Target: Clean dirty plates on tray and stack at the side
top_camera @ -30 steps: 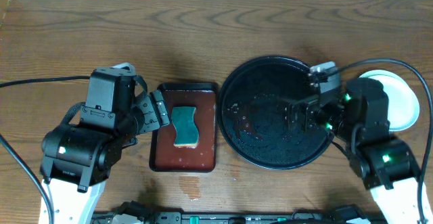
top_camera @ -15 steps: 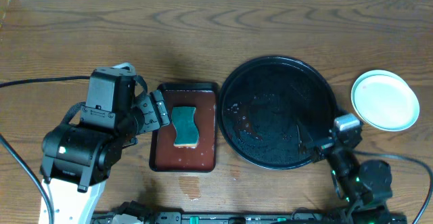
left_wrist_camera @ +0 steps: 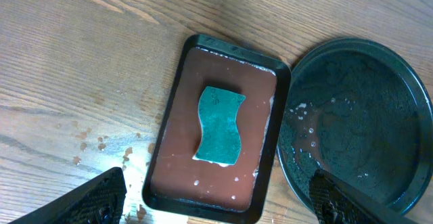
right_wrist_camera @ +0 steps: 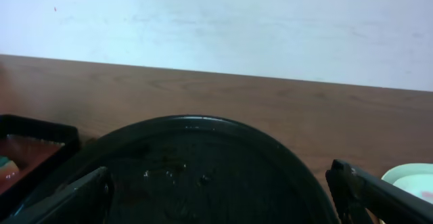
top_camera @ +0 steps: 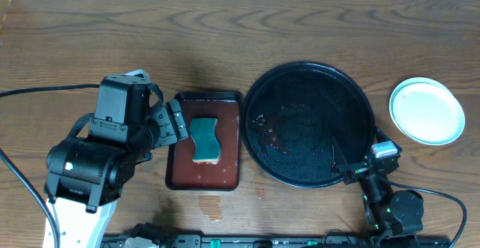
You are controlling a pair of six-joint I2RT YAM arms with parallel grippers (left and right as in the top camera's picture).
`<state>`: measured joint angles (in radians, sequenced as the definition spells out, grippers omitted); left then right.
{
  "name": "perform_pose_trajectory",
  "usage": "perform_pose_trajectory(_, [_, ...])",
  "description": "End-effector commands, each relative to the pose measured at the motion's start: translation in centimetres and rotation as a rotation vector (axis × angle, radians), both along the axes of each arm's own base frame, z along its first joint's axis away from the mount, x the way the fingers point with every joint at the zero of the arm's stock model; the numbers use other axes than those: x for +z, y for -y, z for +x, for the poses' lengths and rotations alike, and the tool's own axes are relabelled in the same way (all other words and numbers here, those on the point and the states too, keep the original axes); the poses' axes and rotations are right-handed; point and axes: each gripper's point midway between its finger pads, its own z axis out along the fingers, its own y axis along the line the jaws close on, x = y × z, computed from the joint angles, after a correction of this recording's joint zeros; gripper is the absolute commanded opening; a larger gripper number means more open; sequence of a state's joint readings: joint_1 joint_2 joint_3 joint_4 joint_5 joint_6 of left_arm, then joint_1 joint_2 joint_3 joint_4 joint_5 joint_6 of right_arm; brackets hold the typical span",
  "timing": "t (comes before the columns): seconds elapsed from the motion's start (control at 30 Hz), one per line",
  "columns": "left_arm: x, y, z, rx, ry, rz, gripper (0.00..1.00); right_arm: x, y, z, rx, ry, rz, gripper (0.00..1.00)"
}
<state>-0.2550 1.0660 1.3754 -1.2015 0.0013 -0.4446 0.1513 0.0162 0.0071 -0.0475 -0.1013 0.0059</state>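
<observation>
Overhead and wrist views of the wooden table. The tray, round, black and raised at the rim, lies wet, with droplets and a shiny film across its floor. The plates sit stacked on the table just right of the tray, apart from its rim; a pale mint-white one shows on top, and how many lie beneath cannot be told. Just left of the tray, nearly touching it, lies a smaller rectangular reddish-brown tray bearing a teal sponge at its middle. The left gripper hangs left of the tray, over the reddish-brown tray's outer edge, its jaws spread wide and empty; in the left wrist view its fingers frame the sponge and the tray's rim. The right gripper is at the tray's near-right rim, jaws likewise wide with nothing between them, its fingers flanking the tray's dark curve. Water spots mark the table to the near left of the tray.
</observation>
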Motion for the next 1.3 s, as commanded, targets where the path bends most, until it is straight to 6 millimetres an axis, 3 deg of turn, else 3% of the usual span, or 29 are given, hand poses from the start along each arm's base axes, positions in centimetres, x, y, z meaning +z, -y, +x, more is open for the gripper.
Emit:
perform_pose_trajectory(0.0, [0.4, -0.2, 0.1, 0.004, 0.009, 0.0, 0.87, -0.2, 0.4, 0.0, -0.02, -0.002, -0.016, 0.99])
perform_pose_trajectory(0.77, [0.5, -0.7, -0.2, 0.009, 0.029, 0.023, 0.88, -0.3, 0.4, 0.0, -0.02, -0.007, -0.017, 0.99])
perform_pose_trajectory(0.83, [1.0, -2.4, -0.6, 0.055, 0.087, 0.076, 0.88, -0.3, 0.4, 0.0, -0.02, -0.007, -0.017, 0.99])
perform_pose_trajectory(1.0, [3.2, -5.2, 0.8, 0.176, 0.363, 0.059, 0.88, -0.3, 0.4, 0.0, -0.02, -0.007, -0.017, 0.99])
perform_pose_trajectory(1.27, [3.2, -6.9, 0.6, 0.218, 0.784, 0.056, 0.88, -0.3, 0.4, 0.0, -0.02, -0.007, -0.017, 0.99])
